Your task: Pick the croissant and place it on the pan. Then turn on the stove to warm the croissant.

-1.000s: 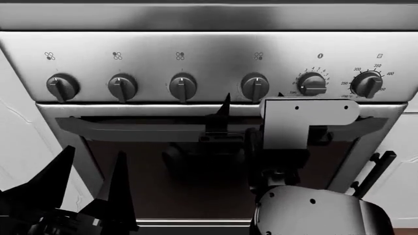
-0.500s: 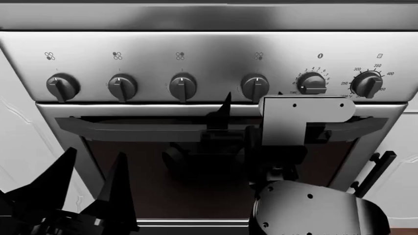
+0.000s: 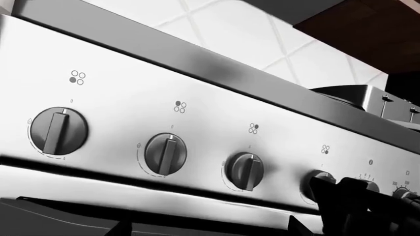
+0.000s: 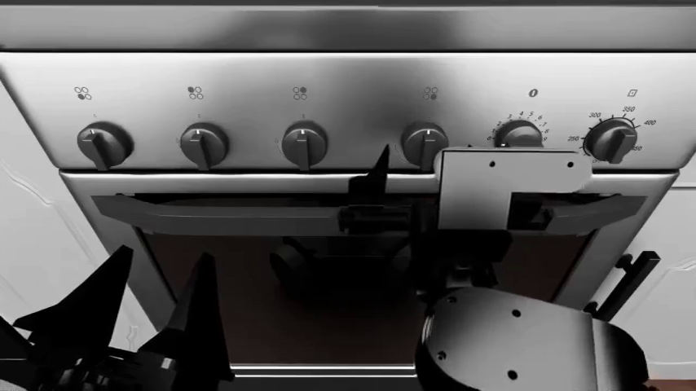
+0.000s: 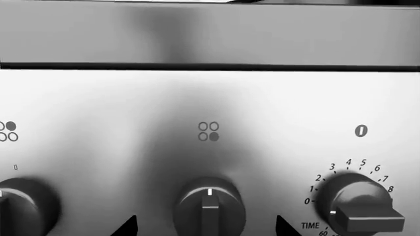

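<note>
Right wrist view puts you squarely in front of the fourth knob [image 5: 209, 209] on the stove [image 5: 210, 123], its pointer straight up, with the two dark fingertips [image 5: 126, 225] of your right gripper [image 5: 206, 228] poking in on either side of it; the jaws are spread wide, flanking the knob and not gripping it. The timer knob [image 5: 357, 206] sits just beside it, its numbers readable only here. Head view shows what the wrist cannot: the right arm's pale bracket [image 4: 511, 191] reaching up to the panel and covering part of the timer knob, one black finger [image 4: 376, 175] standing before the oven door handle [image 4: 218, 213], and your left gripper [image 4: 142, 326] low near the oven door [image 4: 218, 285], fingers apart and holding nothing. Left wrist view looks along the row of knobs from the side, with the first knob [image 3: 58, 131] nearest, and it alone shows the tiled wall [image 3: 229, 34] and a steel toaster [image 3: 377, 101] above the stove's top edge. The croissant and the pan appear in none of your views.
</note>
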Tool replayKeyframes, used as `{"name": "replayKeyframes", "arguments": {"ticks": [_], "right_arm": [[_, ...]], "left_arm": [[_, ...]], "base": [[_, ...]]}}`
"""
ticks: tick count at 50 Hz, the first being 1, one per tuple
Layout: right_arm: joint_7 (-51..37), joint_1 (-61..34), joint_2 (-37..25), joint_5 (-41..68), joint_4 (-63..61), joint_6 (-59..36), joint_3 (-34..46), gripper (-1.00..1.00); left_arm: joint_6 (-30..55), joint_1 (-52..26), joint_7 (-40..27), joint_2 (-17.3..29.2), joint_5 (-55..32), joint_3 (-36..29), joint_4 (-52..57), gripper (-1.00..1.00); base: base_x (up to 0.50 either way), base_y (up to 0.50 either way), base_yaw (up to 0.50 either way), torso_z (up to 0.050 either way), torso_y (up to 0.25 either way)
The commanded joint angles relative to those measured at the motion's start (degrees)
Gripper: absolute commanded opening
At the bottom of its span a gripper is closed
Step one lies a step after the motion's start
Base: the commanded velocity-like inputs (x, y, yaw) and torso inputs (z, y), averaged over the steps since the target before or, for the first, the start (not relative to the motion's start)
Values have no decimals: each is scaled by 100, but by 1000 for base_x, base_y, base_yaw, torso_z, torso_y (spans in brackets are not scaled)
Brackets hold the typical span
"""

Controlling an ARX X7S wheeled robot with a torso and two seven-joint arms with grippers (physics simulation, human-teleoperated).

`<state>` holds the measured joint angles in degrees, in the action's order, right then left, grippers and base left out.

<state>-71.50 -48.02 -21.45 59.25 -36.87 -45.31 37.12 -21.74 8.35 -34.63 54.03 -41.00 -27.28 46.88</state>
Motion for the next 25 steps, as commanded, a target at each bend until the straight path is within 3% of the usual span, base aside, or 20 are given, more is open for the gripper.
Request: {"name": "replayKeyframes", "arguments": {"ticks": [1, 25], "right_arm": [[70, -9, -6, -60, 102, 51, 5, 100], [248, 2, -46, -207, 301, 156, 54, 100]], "left_arm": [[2, -15, 17, -9, -37, -7, -21, 100], [1, 6, 19, -34, -9, -18, -46, 100]], "base": [[0, 0, 0, 0, 0], [0, 0, 0, 0, 0]]}}
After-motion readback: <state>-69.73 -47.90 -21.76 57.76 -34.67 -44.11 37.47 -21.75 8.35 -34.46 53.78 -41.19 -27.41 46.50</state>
